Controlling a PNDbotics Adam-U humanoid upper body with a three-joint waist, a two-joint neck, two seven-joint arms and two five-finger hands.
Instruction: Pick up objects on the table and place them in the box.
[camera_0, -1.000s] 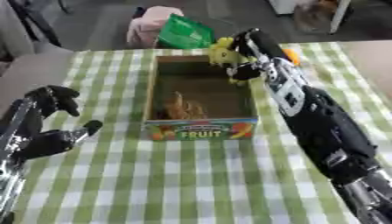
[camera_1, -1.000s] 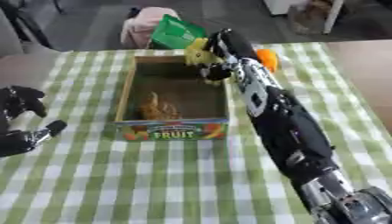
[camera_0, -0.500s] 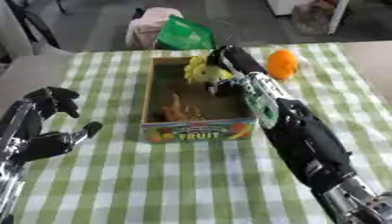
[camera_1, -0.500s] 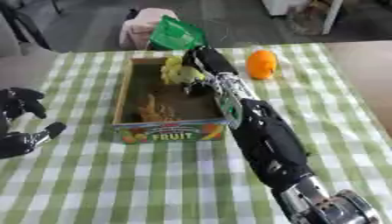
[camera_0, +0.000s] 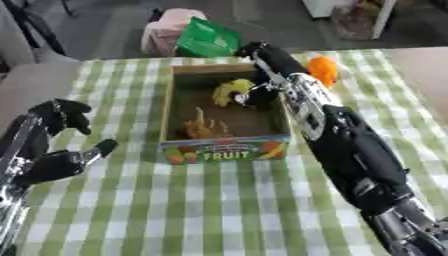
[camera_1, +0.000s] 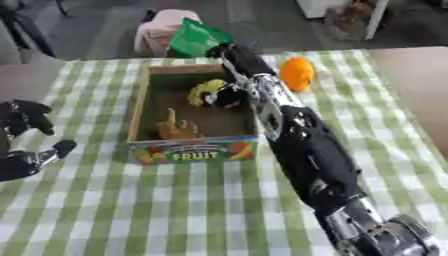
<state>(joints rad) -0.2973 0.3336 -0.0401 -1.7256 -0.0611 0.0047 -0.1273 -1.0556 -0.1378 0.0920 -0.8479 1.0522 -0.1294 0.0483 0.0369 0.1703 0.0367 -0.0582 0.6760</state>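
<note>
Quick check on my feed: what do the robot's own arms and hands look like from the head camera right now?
Both arms are mostly black. The right arm has a bulky, glossy black forearm shell, a silver-grey section with dark markings nearer the wrist, and a silver metal joint at the bottom corner. The right hand is black. The left hand is black too, with thick segmented fingers and a slim dark forearm beside it.

**Arm and hand pose**

Right arm stretched diagonally from lower right toward upper centre, forearm black with silver joints, wrist bent downward. Right hand (camera_0: 254, 95) lowered, fingers spread open; whether holding anything not discernible. Left arm entering from lower left edge, mostly out of frame. Left hand (camera_0: 54, 140) idle near left edge, palm roughly inward, fingers relaxed and slightly bent, thumb (camera_0: 98, 149) sticking out toward centre. Holding nothing on the left.
</note>
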